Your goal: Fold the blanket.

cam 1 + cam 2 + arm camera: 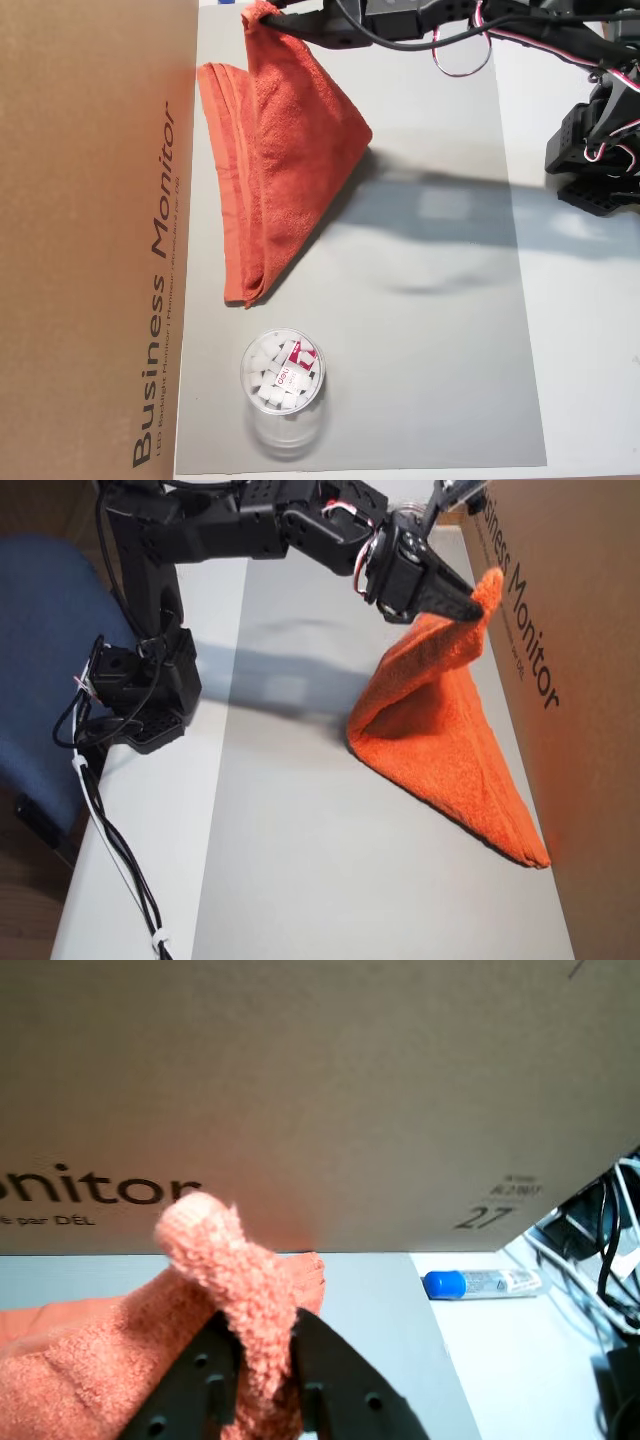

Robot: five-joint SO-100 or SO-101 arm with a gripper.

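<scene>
The blanket (285, 170) is an orange-red terry towel, lifted by one corner so it hangs in a tent shape over the grey mat, its lower edge resting next to the cardboard box. In another overhead view the blanket (440, 730) drapes down from the black gripper (480, 598). My gripper (262, 1355) is shut on a bunched corner of the blanket (215, 1260), which sticks up between the black fingers (335, 1375). From above, the gripper (268, 14) sits at the mat's far edge.
A large brown cardboard box (95, 240) marked "Business Monitor" stands along the mat's edge beside the blanket. A clear plastic jar (283, 378) with white pieces stands on the grey mat (440, 330). A blue-capped tube (480, 1283) lies past the mat. The arm base (140, 695) stands at the side.
</scene>
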